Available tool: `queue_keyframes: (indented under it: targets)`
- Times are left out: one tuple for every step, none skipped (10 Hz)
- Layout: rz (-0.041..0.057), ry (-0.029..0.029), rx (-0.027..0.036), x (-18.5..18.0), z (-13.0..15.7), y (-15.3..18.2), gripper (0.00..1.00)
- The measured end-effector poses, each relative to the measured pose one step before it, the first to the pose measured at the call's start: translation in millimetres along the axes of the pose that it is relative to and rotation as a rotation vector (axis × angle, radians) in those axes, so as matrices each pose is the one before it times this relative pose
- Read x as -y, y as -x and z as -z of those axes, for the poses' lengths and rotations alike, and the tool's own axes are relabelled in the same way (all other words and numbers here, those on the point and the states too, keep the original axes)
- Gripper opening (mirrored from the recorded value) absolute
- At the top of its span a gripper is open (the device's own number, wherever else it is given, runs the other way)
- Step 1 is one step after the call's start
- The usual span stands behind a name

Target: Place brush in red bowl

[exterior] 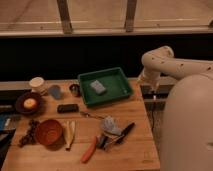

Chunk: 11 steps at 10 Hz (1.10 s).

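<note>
The brush [123, 134] lies on the wooden table right of centre, its slim black handle slanting up to the right, in a small heap of utensils. The red bowl [48, 131] sits at the front left of the table, with nothing visible inside it. My white arm comes in from the right, and the gripper [152, 94] hangs well above table height just off the table's right edge. It is beside the green tray, well behind and to the right of the brush, and far from the bowl.
A green tray [120, 90] holding a grey sponge [98, 87] stands at the back centre. A dark brown bowl [20, 107] holds a yellow ball. Also on the table are a black block [67, 108], an orange-red stick [90, 149], cups [36, 83] and a crumpled grey thing [110, 124].
</note>
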<state>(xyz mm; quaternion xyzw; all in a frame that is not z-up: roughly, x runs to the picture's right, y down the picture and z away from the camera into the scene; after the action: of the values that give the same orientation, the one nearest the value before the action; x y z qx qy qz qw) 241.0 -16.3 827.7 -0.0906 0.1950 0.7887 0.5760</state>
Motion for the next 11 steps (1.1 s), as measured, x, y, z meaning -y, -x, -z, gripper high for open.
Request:
queue_keyframes:
  targets:
    - [0.02289, -0.00956, -0.02064, -10.68, -1.95, -6.23, 0.62]
    - [0.02668, -0.01460, -0.02408, -14.53, -5.10, -10.12, 0.62]
    - [0.01919, -0.02345, -0.03318, -19.44, -7.98, -18.78, 0.62]
    - [0.00247, -0.02399, -0.03203, -9.56, -8.04, -17.04, 0.62]
    - [-0.00702, -0.01493, -0.02190, -3.28, -7.26, -10.92, 0.62]
    - [-0.01397, -0.01069, -0.02221, 0.46, -5.17, -8.21, 0.62]
    - [-0.02919, -0.00715, -0.02982, 7.08, -4.74, -8.68, 0.62]
    - [-0.02903, -0.00705, -0.02706, 11.86, -4.95, -9.72, 0.62]
    - [-0.02593, -0.00366, -0.02590, 11.71, -3.89, -9.66, 0.62]
    - [-0.03216, -0.00895, -0.02857, 18.80, -4.63, -16.47, 0.62]
    - [-0.01075, -0.00648, -0.00574, 8.65, -1.66, -5.39, 0.62]
